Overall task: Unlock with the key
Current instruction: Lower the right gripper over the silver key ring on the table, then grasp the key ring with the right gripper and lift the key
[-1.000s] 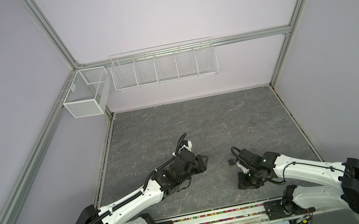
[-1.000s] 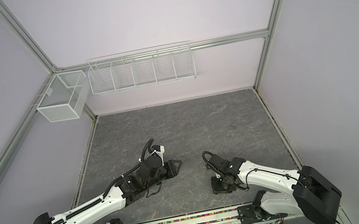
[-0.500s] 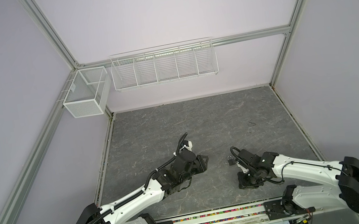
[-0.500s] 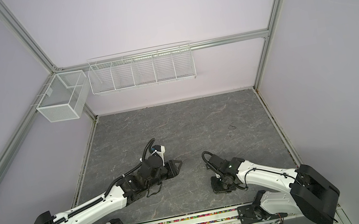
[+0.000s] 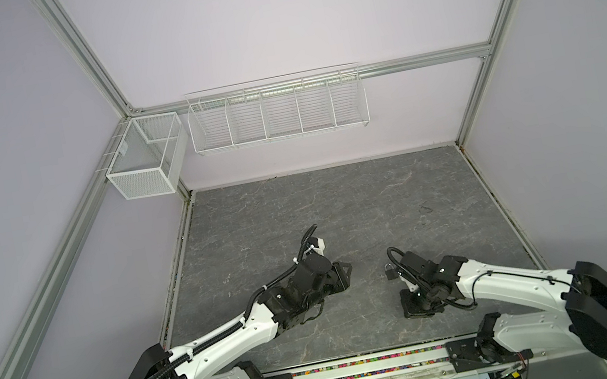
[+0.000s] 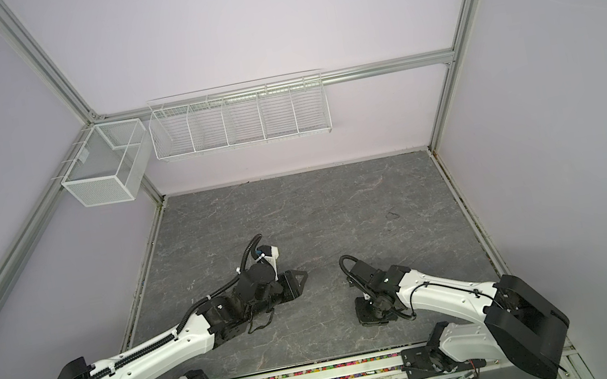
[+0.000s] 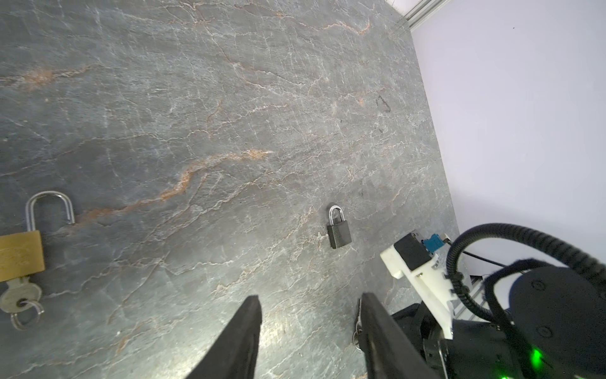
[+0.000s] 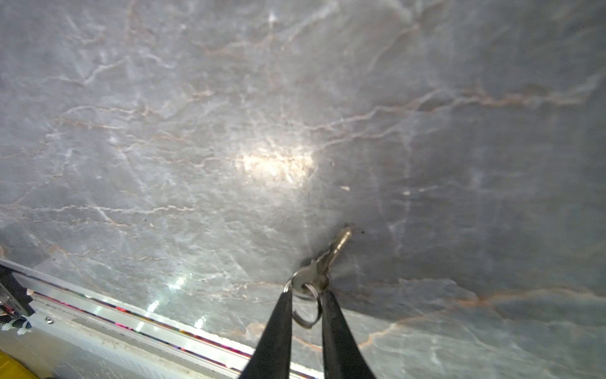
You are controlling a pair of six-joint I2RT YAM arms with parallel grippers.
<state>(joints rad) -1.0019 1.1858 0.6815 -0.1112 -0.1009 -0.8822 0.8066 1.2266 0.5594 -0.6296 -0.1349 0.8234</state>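
— At the near edge of the desk (image 5: 296,208), where's the key (image 8: 328,259)?

— Down on the desk, its head pinched by my right end effector (image 8: 306,293). I'm clenching there so the blade stays free for the black padlock (image 7: 339,231) close by.

— And the left?

— My left end effector (image 7: 310,297) hangs released and empty, probably waiting to steady the lock. Since a second ago only the right jaws have narrowed; both arms have barely shifted.

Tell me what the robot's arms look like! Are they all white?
Not all white. The left arm and right arm have smooth white shells with chunky black joints. Black ribbed hoses run along them. The left gripper and right gripper each end in two tapering black fingers. A green light glows on one wrist.
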